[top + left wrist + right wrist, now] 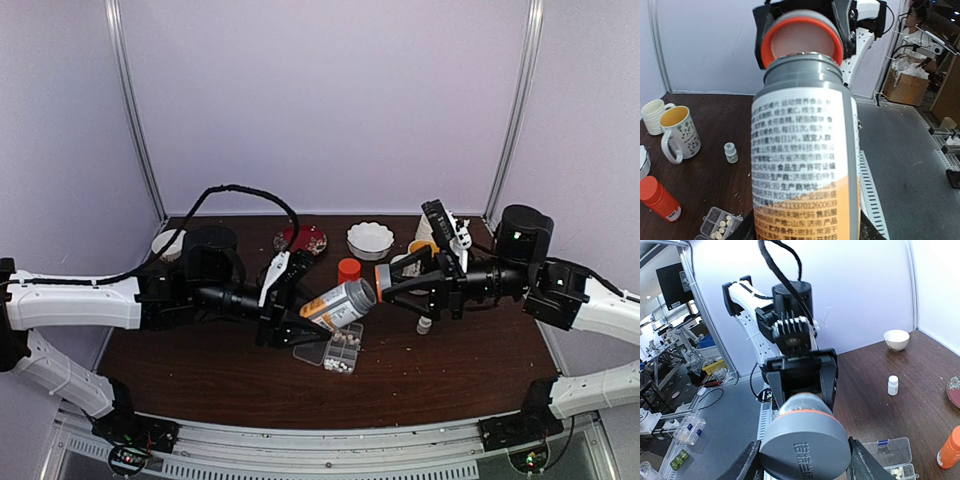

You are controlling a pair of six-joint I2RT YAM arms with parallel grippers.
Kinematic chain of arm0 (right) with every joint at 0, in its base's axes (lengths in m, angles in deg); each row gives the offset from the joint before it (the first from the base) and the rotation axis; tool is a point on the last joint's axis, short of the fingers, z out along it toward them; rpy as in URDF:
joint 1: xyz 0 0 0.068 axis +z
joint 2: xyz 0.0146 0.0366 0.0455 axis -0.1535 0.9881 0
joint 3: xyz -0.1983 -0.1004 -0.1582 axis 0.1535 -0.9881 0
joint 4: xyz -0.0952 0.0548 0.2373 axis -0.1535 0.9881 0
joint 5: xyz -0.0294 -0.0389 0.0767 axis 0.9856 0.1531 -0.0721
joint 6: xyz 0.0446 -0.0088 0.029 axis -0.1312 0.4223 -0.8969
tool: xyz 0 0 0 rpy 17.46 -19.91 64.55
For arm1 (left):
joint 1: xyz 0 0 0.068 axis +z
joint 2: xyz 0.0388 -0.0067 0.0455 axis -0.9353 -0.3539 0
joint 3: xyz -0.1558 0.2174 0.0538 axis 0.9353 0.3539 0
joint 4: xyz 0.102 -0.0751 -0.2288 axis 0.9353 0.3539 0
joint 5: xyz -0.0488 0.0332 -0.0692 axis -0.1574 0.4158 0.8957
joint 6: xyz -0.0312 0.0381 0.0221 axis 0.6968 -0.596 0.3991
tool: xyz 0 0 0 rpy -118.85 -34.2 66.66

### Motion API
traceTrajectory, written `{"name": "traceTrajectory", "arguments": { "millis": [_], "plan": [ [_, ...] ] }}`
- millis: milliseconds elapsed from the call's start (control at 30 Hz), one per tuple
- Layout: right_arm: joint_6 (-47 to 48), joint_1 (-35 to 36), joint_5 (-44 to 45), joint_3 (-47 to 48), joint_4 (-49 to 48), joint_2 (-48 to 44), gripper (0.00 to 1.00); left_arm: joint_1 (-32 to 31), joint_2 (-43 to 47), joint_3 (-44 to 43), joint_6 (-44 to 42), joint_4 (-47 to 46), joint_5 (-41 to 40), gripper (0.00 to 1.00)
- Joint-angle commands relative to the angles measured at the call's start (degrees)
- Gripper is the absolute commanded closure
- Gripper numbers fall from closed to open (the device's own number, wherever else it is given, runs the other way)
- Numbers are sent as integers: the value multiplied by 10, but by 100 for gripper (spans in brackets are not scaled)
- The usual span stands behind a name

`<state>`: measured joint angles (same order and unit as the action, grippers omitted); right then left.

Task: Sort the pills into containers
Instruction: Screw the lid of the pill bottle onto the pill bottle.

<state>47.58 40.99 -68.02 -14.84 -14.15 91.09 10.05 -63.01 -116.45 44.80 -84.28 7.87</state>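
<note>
Pills (345,352) lie in the right-hand cells of the clear organizer (310,352). It sits on the bench (200,365) near the middle, just below the spot where the two arms meet. Its left-hand part is the open, empty lid.

The left gripper (305,318) is clenched around the lower body of a grey bottle (335,305). It holds the bottle off the bench, tipped nearly onto its side, with the mouth pointing right above the organizer's far edge. That placement looks deliberate, since anything that comes out should fall toward the cells rather than across the bench.

The right gripper (805,462) faces it from the right, grasping the bottle's grey, orange-rimmed cap (805,442) by its sides. In the left wrist view the cap's orange inner rim shows just beyond the bottle's mouth. The cap seems to be off the neck, though I cannot tell whether it touches the lip.

The arms oppose each other along one line, so one braces the bottle while the other works the cap. I judge the step in hand to be recapping, with pills already in the organizer. The bottle's mouth is wide against such small cells, so a quick tip could scatter tablets.
</note>
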Motion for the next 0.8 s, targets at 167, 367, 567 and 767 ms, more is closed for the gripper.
{"name": "traceTrajectory", "arguments": {
  "millis": [167, 367, 567, 767],
  "plan": [
    [150, 16, -57, 167, 251, 63, 100, 4, -45, -62, -22, 1, 125, 96],
    [220, 28, -15, 229, 379, 83, 100, 4, -48, -59, -22, 2, 126, 96],
    [249, 34, 35, 251, 452, 82, 100, 5, -52, -62, -25, 11, 124, 96],
    [249, 45, 51, 246, 442, 81, 100, 5, -64, -73, -22, 14, 133, 96]
  ]
}}
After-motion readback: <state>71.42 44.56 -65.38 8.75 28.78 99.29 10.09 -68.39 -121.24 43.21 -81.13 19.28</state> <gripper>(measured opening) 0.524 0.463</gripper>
